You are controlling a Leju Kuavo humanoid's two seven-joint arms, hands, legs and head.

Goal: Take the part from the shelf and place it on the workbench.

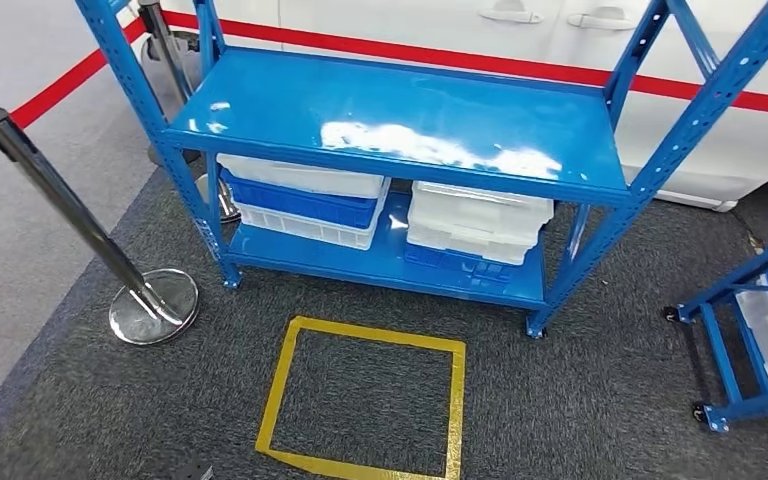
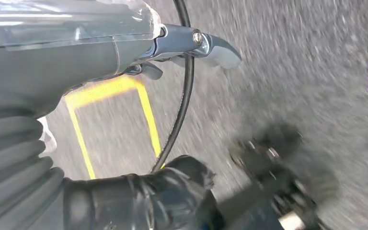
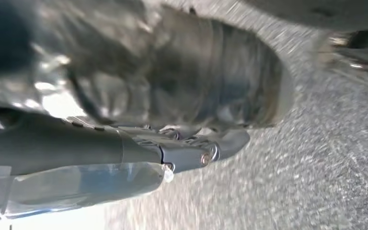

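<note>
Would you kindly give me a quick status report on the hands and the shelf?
Left hand and right hand hang over carpet, holding nothing. Blue shelf ahead, top bare; stacked bins below. Stanchion stands left of it.

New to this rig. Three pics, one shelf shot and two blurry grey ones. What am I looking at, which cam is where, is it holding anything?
It is a two-legged humanoid robot with two arms, each ending in a many-fingered hand.

The clear picture is from the head camera, looking forward and down. It shows a blue shelf on dark carpet. Its top board is bare and shiny. On the lower board sit two stacks of white and blue crates. A yellow taped square marks the floor in front, a chrome barrier post stands on the left, and a white car is parked behind.

The two blurry pictures come from cameras at the wrists, close behind each hand, and are turned at odd angles. Both look down at the carpet. The left hand and right hand appear with nothing in them; the blur hides how the fingers lie.
</note>
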